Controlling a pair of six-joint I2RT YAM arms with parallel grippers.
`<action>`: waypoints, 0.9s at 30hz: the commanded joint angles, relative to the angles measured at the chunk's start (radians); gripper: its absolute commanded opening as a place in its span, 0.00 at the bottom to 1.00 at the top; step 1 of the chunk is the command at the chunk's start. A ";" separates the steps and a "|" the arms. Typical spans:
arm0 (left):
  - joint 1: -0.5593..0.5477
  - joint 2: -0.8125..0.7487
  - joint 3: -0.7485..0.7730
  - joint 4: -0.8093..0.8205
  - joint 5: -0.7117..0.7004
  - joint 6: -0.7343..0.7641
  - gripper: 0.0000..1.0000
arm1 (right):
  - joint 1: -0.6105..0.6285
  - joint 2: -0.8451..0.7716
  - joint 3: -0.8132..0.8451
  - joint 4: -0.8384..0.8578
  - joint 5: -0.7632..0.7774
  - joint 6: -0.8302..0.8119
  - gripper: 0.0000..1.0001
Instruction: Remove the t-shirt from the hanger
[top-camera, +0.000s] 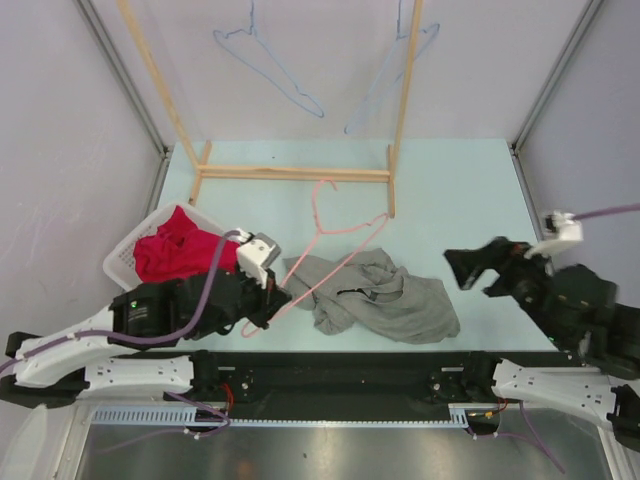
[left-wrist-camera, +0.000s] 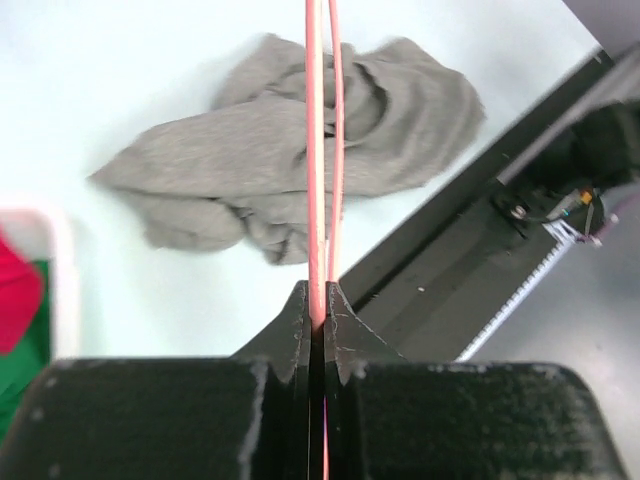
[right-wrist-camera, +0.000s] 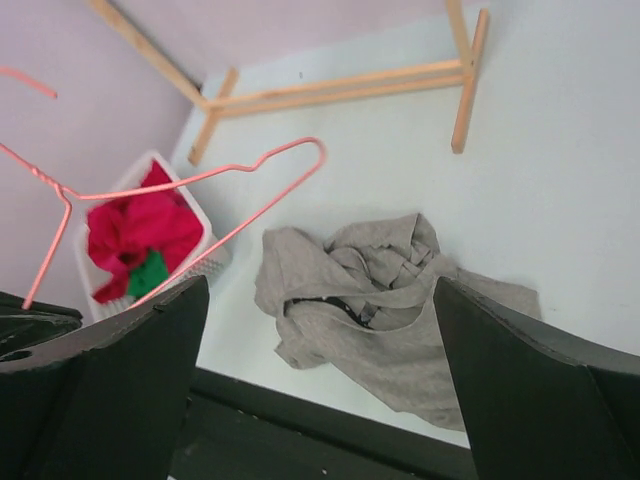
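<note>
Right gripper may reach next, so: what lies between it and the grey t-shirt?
Nothing but bare table, as the top view shows; the right gripper, jaws open, hangs apart from the t-shirt.

A: Light across the 3 views?
B: Bright, even, from overhead. The t-shirt (top-camera: 400, 300) throws only a thin, soft shadow on the table (top-camera: 460, 190). No hard glare, just a dull sheen on the metal strip (top-camera: 330, 455) at the near edge.
A: Sharpness?
B: Top view's crisp, bar the motion-blurred right gripper and forearm. Left wrist cam: the left gripper (left-wrist-camera: 318, 305) and hanger (left-wrist-camera: 315, 150) are fairly sharp close up. Right wrist cam: the right gripper (right-wrist-camera: 320, 290) is dark, no detail, out of focus; bkgd sharp.
</note>
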 joint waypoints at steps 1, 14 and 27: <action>0.071 -0.065 0.024 -0.075 -0.104 -0.041 0.00 | -0.001 -0.108 0.030 -0.062 0.123 0.099 0.99; 0.487 0.254 0.318 0.066 0.109 0.203 0.00 | -0.001 -0.099 0.039 -0.142 0.091 0.173 0.97; 0.598 0.529 0.579 0.169 0.108 0.276 0.00 | -0.004 -0.044 0.050 -0.109 0.025 0.164 0.96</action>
